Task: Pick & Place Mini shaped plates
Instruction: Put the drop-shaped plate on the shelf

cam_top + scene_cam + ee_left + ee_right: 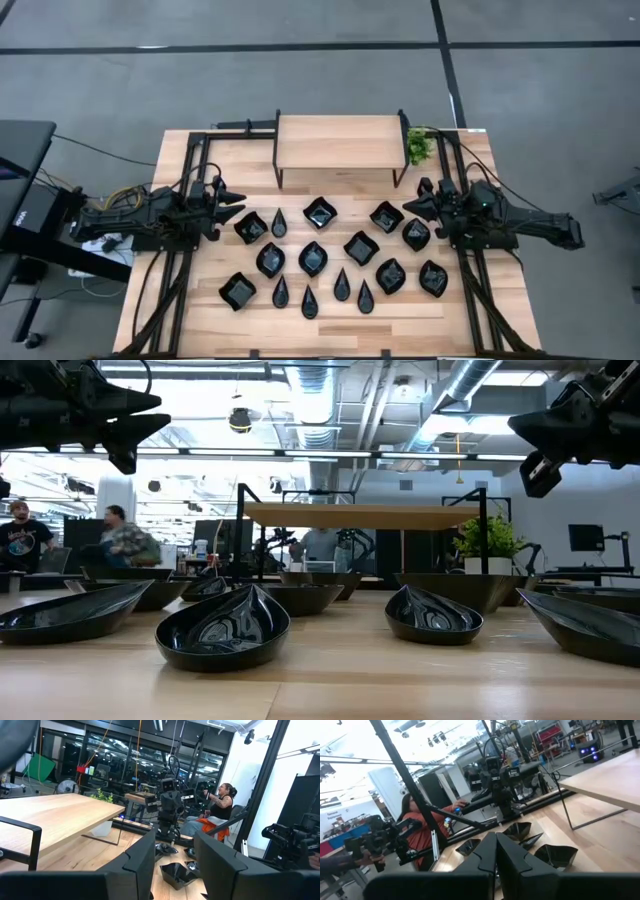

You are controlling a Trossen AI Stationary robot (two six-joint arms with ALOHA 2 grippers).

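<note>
Several mini shaped plates, glossy black teardrops, wavy squares and leaf shapes, rest on their bases across the middle of the wooden table (200,310), for instance (313,258), (222,625). My left gripper (238,206) (175,852) hovers at the table's left side, above the plates. It is open, points toward the right, and has nothing between its fingers. My right gripper (408,207) (496,845) hovers at the right side, shut and empty, pointing toward the left. Both are high above the table in the low view (140,425), (530,455).
A low wooden shelf (340,143) on black legs stands at the far middle, with a small green plant (420,147) at its right end. Black frame rails (190,170) run along both table sides. People sit in the room beyond the table (222,802).
</note>
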